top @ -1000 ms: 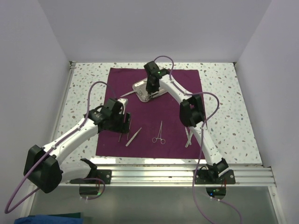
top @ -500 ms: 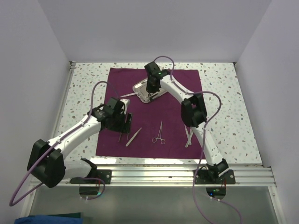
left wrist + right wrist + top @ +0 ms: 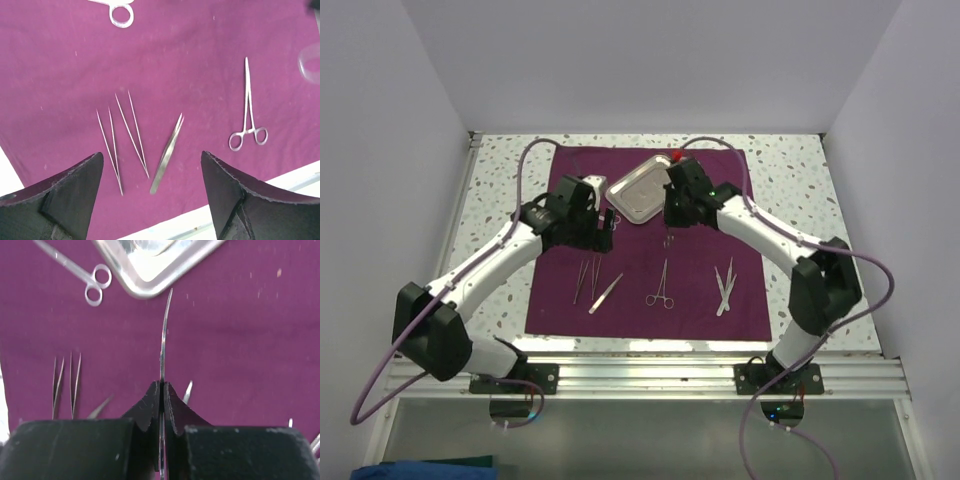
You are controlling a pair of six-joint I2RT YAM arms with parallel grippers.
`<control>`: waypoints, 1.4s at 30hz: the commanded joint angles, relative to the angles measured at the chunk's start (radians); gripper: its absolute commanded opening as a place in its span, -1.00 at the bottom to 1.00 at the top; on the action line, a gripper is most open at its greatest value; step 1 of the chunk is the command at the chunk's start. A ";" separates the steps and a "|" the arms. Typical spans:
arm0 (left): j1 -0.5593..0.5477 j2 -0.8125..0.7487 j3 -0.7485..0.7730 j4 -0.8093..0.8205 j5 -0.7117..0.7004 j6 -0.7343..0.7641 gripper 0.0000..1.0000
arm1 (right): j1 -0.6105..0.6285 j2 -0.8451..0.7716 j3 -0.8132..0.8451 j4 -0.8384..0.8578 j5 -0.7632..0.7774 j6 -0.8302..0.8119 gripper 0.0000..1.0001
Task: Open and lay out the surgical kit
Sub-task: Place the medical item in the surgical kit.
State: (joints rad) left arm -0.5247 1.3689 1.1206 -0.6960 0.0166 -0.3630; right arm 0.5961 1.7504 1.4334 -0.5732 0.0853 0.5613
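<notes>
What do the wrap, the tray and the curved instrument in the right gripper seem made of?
The wrap: apparently cloth, matte maroon, lint-specked. The tray: likely polished steel; it mirrors light. The curved instrument in the right gripper: thin bright metal, probably steel; a glint runs along it.

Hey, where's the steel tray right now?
Top view: the steel tray lies far-centre on the purple cloth, just left of the right gripper, which pinches a thin curved instrument.

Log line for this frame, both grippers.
left gripper: open, empty, over cloth | right gripper: shut on thin curved instrument, near tray | laid out: tweezers, forceps
</notes>
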 commanded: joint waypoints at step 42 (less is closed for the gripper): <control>0.086 0.619 0.459 0.035 -0.305 -0.430 0.49 | 0.128 -0.680 -0.502 -0.272 0.033 0.045 0.81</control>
State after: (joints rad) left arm -0.4454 1.9545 1.5227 -0.6926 -0.2188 -0.7151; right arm 0.7254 1.1007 0.8864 -0.7483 0.0731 0.6201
